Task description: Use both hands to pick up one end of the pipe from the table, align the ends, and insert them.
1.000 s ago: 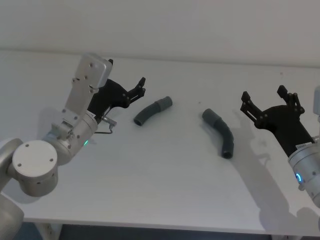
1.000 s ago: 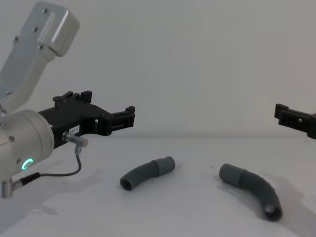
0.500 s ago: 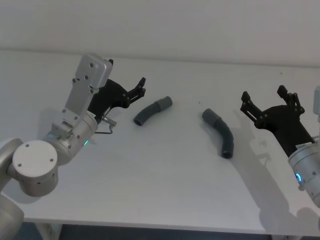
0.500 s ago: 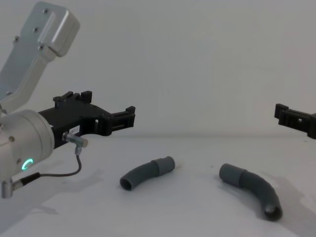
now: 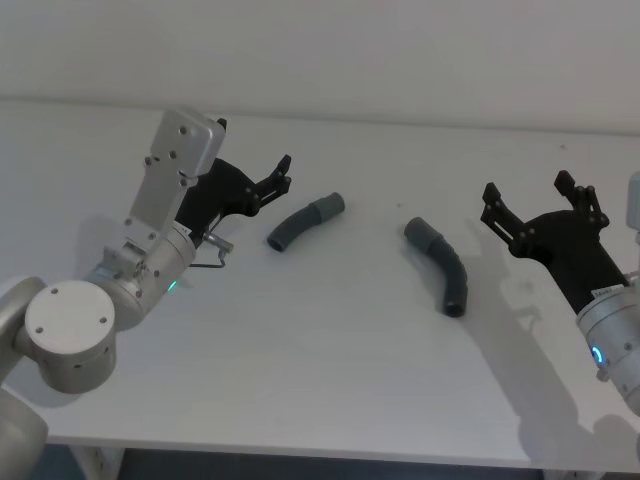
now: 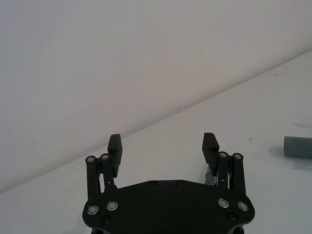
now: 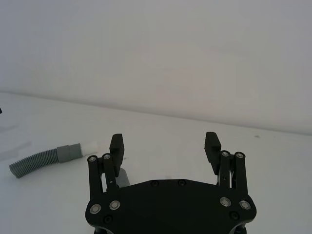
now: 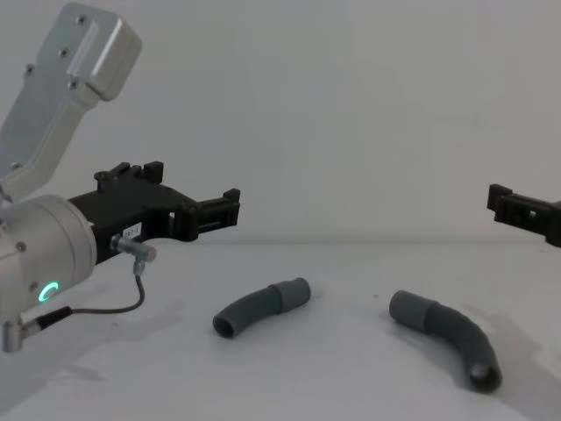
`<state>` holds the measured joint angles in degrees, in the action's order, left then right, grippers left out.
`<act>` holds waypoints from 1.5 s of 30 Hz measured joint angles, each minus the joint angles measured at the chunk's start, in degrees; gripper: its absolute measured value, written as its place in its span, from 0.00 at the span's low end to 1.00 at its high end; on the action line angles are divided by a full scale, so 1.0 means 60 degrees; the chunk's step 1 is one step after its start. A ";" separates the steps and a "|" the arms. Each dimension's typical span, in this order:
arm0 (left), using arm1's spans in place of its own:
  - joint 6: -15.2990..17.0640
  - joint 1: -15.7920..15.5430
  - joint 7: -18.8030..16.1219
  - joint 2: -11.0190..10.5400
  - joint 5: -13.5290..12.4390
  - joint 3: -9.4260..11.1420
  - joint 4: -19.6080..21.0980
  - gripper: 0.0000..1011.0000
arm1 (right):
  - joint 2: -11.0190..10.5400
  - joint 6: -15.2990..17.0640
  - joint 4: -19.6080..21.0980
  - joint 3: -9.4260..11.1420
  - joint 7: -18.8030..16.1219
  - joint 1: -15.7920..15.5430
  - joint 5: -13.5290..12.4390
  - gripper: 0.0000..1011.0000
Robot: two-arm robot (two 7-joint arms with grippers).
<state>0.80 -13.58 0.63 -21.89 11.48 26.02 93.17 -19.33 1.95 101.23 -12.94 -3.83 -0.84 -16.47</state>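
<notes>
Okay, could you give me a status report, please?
Left gripper open, raised beside slimmer pipe piece. Right gripper open, beside thicker pipe piece. Both pieces apart on table, nothing between.

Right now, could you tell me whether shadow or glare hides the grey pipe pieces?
Head view: the black two-fingered right pincer throws a faint shadow on the plain white table beside the thicker curved dark-grey plastic pipe piece, not over it. Chest view: the slimmer curved dark-grey piece has a thin soft shadow; no glare.
</notes>
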 joint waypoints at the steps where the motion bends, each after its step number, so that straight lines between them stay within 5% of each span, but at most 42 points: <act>1: 0.0000 0.0000 0.0000 -0.0001 0.0000 0.0001 0.0000 0.99 | -0.0001 0.0000 0.0000 0.0000 0.0000 0.0000 0.0000 0.99; 17: 0.0091 0.0026 -0.0009 -0.0016 -0.0016 -0.0012 0.0058 0.99 | 0.0000 0.0000 0.0000 0.0000 0.0000 0.0000 0.0000 0.99; 27: 0.1225 0.0209 0.0034 -0.0362 -0.0040 -0.0125 0.0667 0.99 | 0.0000 0.0000 0.0000 0.0000 0.0000 0.0000 0.0000 0.99; 34: 0.2038 0.0134 0.0557 -0.0744 0.0096 -0.0188 0.0955 0.99 | 0.0000 0.0000 0.0000 0.0000 0.0000 0.0000 0.0000 0.99; 45: 0.2490 -0.0594 0.1709 -0.0934 0.0372 -0.0107 0.0606 0.99 | 0.0000 0.0000 0.0000 0.0000 0.0000 0.0000 0.0000 0.99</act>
<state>15.74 -17.15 10.88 -27.50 13.71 25.38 96.81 -19.33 1.95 101.23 -12.94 -3.83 -0.84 -16.46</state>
